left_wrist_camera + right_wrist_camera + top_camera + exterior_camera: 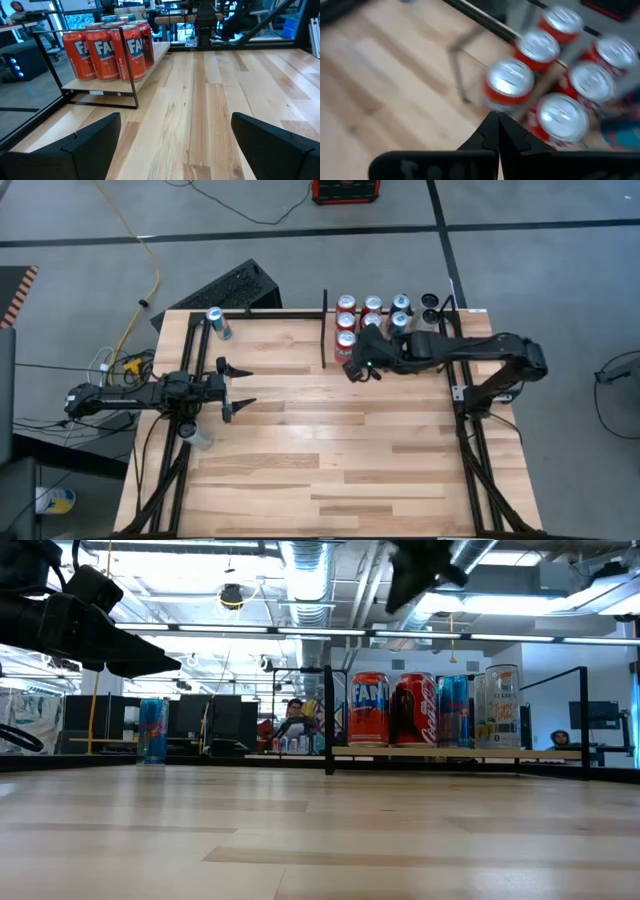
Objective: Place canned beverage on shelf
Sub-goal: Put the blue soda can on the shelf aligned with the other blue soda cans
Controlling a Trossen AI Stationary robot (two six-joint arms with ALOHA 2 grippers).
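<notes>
The shelf (385, 330) is a wood bay at the table's far right, bounded by a black divider bar (324, 330). Several cans stand upright on it: orange-red cans (105, 54) in a row nearest the divider, red cans (562, 117) beside them, and blue and pale cans (452, 710) farther right. Another blue can (218, 323) stands alone on the table at the far left. My right gripper (497, 125) hovers shut and empty, tilted down, above the shelf's near end (352, 370). My left gripper (175, 125) waits open and level at the table's left edge (240, 388).
Black tube frame rails (465, 410) run along both sides of the table. Two small dark round can tops show at the shelf's right end. A pale can sits by the left arm. Bare wood (340, 460) spreads over the middle and near side.
</notes>
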